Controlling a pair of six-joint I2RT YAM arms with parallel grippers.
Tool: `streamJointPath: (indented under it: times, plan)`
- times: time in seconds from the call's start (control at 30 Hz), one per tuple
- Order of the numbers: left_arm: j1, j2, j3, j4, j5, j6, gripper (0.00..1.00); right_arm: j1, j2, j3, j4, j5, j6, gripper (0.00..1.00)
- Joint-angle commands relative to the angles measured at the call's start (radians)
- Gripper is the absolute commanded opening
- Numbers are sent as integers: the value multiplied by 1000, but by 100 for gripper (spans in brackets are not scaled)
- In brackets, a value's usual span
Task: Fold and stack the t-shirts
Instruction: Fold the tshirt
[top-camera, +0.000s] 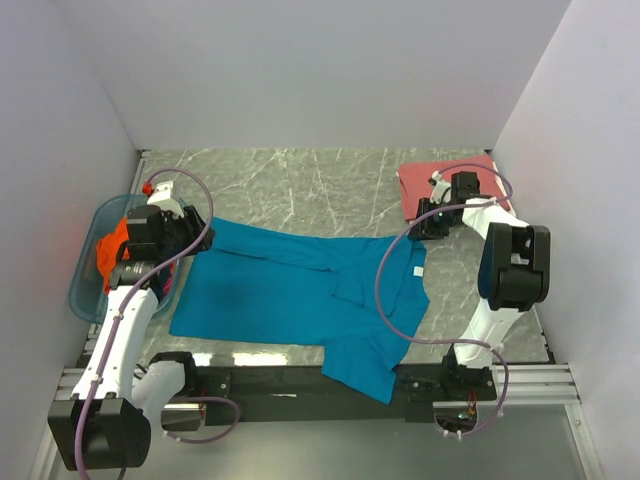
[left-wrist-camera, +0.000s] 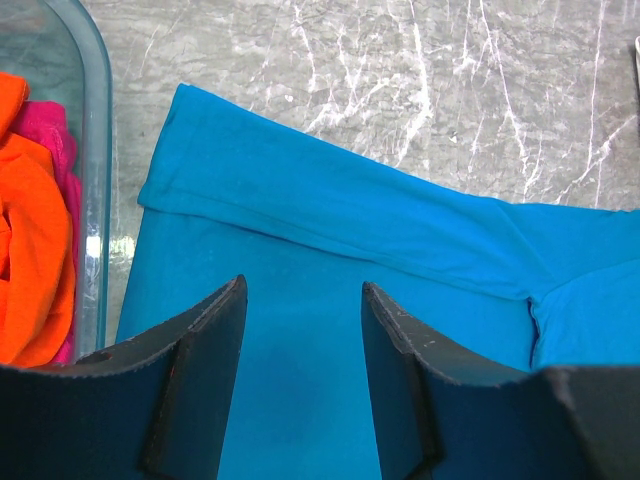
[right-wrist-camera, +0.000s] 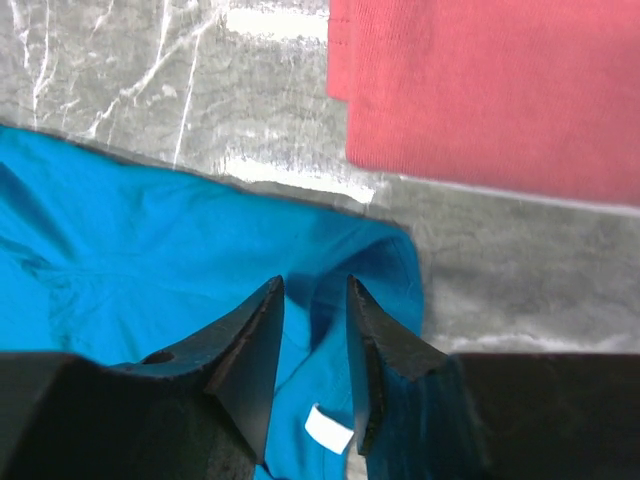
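Observation:
The teal blue t-shirt (top-camera: 290, 290) lies spread across the middle of the table, its far edge folded over and one sleeve hanging off the near edge. My left gripper (top-camera: 196, 238) hovers over the shirt's left end (left-wrist-camera: 350, 210); it (left-wrist-camera: 305, 290) is open with only cloth below. My right gripper (top-camera: 425, 222) is over the teal collar (right-wrist-camera: 150, 230) beside the white tag (right-wrist-camera: 328, 428); it (right-wrist-camera: 315, 285) is closing. A folded dusty red t-shirt (top-camera: 420, 180) (right-wrist-camera: 480, 90) lies at the back right. The orange t-shirt (top-camera: 110, 250) (left-wrist-camera: 30, 250) is bunched in the tub.
A translucent blue tub (top-camera: 85, 290) (left-wrist-camera: 95, 150) stands at the table's left edge, with pink cloth (left-wrist-camera: 55, 130) under the orange one. White walls close in the left, back and right. Bare marble tabletop (top-camera: 300, 185) shows behind the teal shirt.

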Motion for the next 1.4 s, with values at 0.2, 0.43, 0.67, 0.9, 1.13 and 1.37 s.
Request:
streamJointPath:
  times: [0.2, 0.43, 0.67, 0.9, 1.13, 1.37]
  plan:
    - [-1, -22, 1, 28, 12, 14, 55, -16, 45, 58, -19, -54, 11, 25]
    - [-1, -24, 1, 31, 17, 14, 55, -57, -24, 11, -45, -45, -16, 6]
    - [-1, -24, 1, 30, 17, 12, 55, -76, -47, -37, -50, -57, -15, 6]
    - [-1, -21, 2, 30, 14, 12, 55, -87, -26, -49, -61, -31, -30, 15]
    - [-1, -18, 2, 33, 15, 14, 55, -119, -27, -43, -57, 4, -59, 21]
    - [-1, -28, -1, 28, 0, 2, 57, -139, -60, -31, -65, -10, -142, 24]
